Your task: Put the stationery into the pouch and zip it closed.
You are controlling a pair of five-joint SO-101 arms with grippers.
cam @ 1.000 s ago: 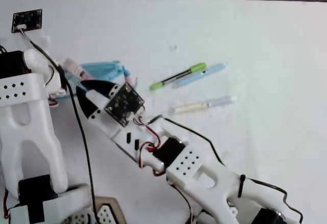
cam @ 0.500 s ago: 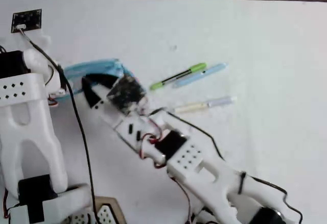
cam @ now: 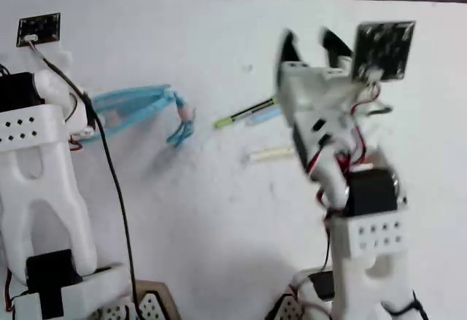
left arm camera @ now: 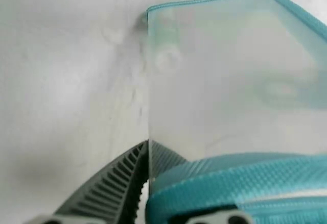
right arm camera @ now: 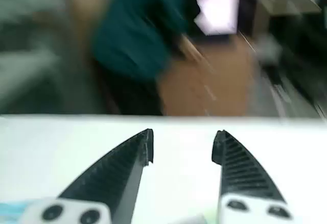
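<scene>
The pouch [cam: 135,107], translucent with teal edging, is found lying on the white table [cam: 219,218] at its left part, just beside the left arm [cam: 36,167]. Its two teal-edged lips are seen to spread apart toward that arm and to meet at the other end, where a loose teal tab [cam: 180,132] hangs off toward the pens.

In the left wrist view the left gripper [left arm camera: 148,150] is seen clamped on the pouch [left arm camera: 225,81]. The clear wall is pinched between the two ridged fingers [left arm camera: 115,183], and the teal edging is draped over one of them.

Three items of stationery are recorded on the table to the right of the pouch, apart from it:
- The green highlighter [cam: 244,113] and the light blue pen [cam: 264,114] lie side by side, the latter partly hidden behind the right arm.
- The pale yellow pen [cam: 268,154] lies nearer the arms' bases, its far end also covered by that arm.

None of the three is inside the pouch.

The right gripper [cam: 306,43] is held raised above the pens, toward the far side of the table. Its jaws are parted widely, and nothing is held between them [right arm camera: 181,142].
</scene>
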